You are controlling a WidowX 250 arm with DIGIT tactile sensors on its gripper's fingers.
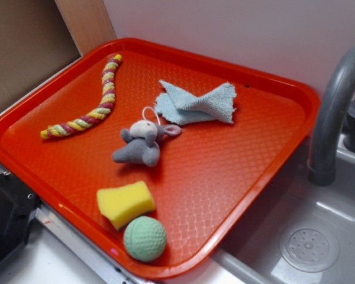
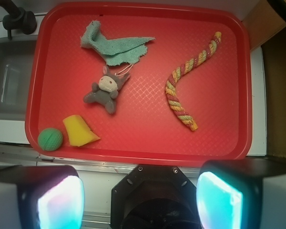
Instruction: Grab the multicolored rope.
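Observation:
The multicolored rope is a curved twisted rope striped yellow, pink-red and pale green. It lies on the red tray at its far left in the exterior view. In the wrist view the rope lies on the tray's right half. My gripper is high above the tray's near edge, open wide and empty, with glowing cyan pads at the bottom corners. The gripper does not show in the exterior view.
On the tray lie a light blue cloth, a grey plush mouse, a yellow sponge and a green ball. A grey sink with a faucet is to the right. A cardboard wall stands at left.

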